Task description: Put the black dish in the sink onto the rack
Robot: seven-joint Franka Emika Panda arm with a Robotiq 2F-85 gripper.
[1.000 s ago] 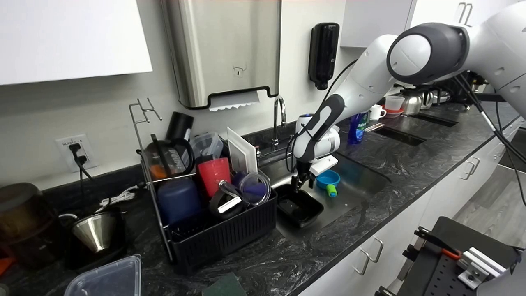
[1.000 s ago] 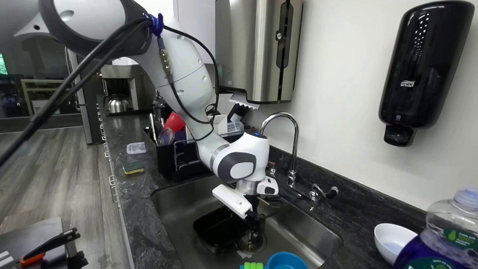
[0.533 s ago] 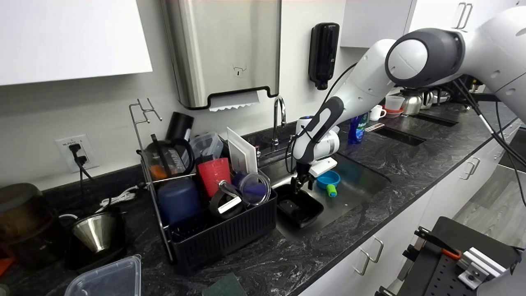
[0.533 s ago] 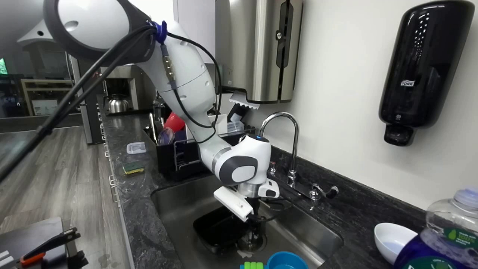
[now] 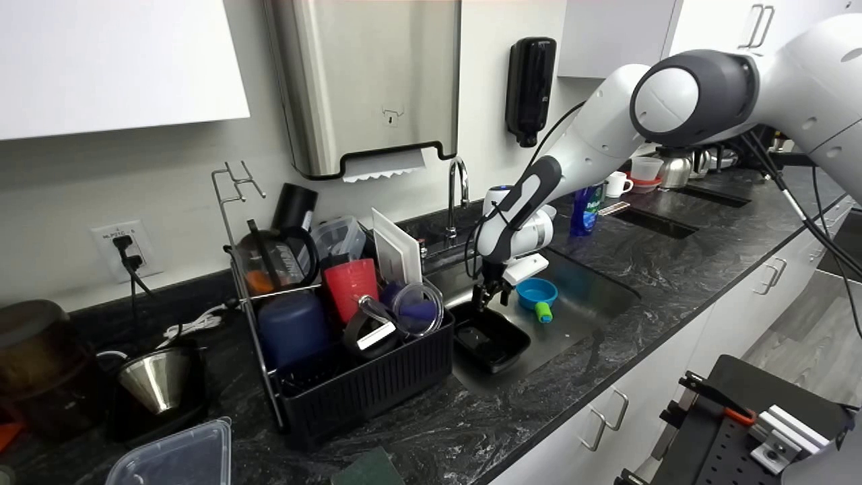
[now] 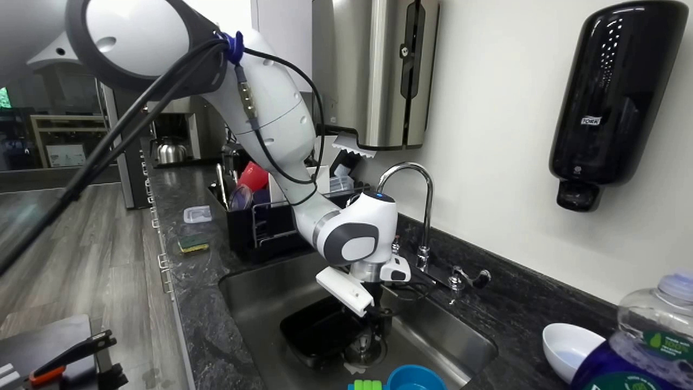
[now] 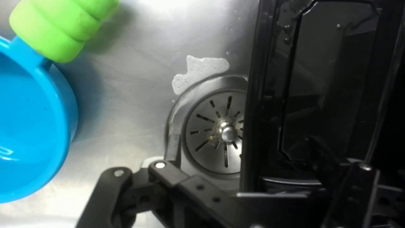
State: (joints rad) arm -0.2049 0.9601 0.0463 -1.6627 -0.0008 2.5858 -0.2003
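The black dish [image 5: 490, 342] lies in the sink [image 5: 584, 291], close to the end by the rack [image 5: 377, 384]. My gripper [image 5: 493, 302] hangs low over the dish's wall-side end. In the wrist view the gripper [image 7: 245, 147] is open, its fingers wide apart. One of the fingers [image 7: 173, 147] is over the drain, outside the dish; the opposite one reaches over the dish's inside. The dish's rim [image 7: 253, 126] runs between them. Whether a finger touches the dish cannot be told. In an exterior view the wrist partly covers the dish [image 6: 314, 331].
A blue bowl [image 7: 28, 120] with a green handle [image 7: 60, 28] sits in the sink. The faucet [image 6: 429, 211] rises behind the basin. The rack is crowded with a red cup [image 5: 351, 286], a dark blue container [image 5: 293, 327] and white boards [image 5: 397, 252]. A sponge [image 6: 193, 244] lies on the counter.
My gripper shifted a short way toward the wall and the faucet side. It has stayed open. The black dish has not moved.
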